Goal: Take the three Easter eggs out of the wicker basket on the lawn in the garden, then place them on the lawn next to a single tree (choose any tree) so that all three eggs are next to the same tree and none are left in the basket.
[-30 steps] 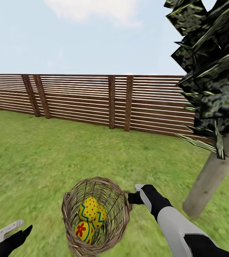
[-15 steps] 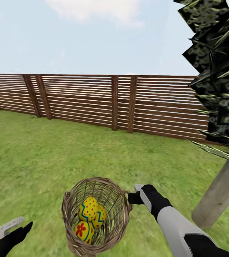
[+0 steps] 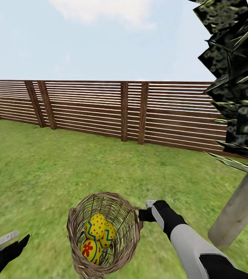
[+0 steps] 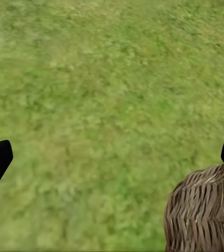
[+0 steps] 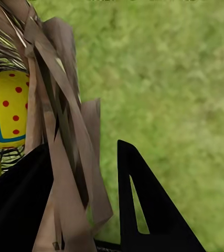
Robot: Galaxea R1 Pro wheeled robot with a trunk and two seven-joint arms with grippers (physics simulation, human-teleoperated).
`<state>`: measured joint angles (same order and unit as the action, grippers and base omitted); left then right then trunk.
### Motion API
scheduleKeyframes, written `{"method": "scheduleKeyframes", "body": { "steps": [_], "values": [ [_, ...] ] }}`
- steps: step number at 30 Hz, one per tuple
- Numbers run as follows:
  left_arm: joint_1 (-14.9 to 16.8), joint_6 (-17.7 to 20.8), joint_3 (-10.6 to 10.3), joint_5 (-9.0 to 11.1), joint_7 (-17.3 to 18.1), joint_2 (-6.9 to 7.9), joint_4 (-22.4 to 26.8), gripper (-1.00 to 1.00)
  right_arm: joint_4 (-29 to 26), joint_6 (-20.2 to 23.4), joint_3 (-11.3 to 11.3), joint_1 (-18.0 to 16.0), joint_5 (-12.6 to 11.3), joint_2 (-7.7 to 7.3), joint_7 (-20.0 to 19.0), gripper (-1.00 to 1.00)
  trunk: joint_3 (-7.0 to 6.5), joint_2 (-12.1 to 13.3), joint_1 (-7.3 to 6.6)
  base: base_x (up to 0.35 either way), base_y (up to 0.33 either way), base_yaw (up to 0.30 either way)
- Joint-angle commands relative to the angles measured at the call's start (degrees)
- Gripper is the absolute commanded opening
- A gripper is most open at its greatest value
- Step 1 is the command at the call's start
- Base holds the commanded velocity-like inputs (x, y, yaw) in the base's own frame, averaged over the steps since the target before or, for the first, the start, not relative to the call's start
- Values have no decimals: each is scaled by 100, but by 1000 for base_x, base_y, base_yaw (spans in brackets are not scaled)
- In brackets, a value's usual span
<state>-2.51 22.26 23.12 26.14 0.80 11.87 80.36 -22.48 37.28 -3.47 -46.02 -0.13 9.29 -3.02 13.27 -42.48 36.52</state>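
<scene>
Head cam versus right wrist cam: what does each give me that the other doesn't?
Head view alone: the fence, the tree off to the right, the left gripper open over grass, and the red-flower egg. Right wrist view alone: a close look at the right gripper, one finger outside the basket wall and one inside. Both share the wicker basket, the lawn, the red-dotted egg and blue-zigzag egg.

Three Easter eggs lie in the wicker basket held above the lawn; the tree stands to its right, the fence far behind both
</scene>
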Motion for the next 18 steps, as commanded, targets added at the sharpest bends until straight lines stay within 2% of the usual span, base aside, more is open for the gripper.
{"method": "scheduleKeyframes", "body": {
  "steps": [1,13,18],
  "values": [
    [0,33,14,37,8,0,7,100,-10,28,-48,-4,-77,8,-14,-100,26,-49,24,0,0,0],
    [-4,23,26,40,17,-7,23,100,-10,25,-57,-4,-83,3,-11,-100,44,-89,46,0,0,0],
    [-4,24,26,40,17,-9,24,100,-3,25,-57,-4,-79,-1,-6,-100,133,-289,156,0,0,0]
  ]
}}
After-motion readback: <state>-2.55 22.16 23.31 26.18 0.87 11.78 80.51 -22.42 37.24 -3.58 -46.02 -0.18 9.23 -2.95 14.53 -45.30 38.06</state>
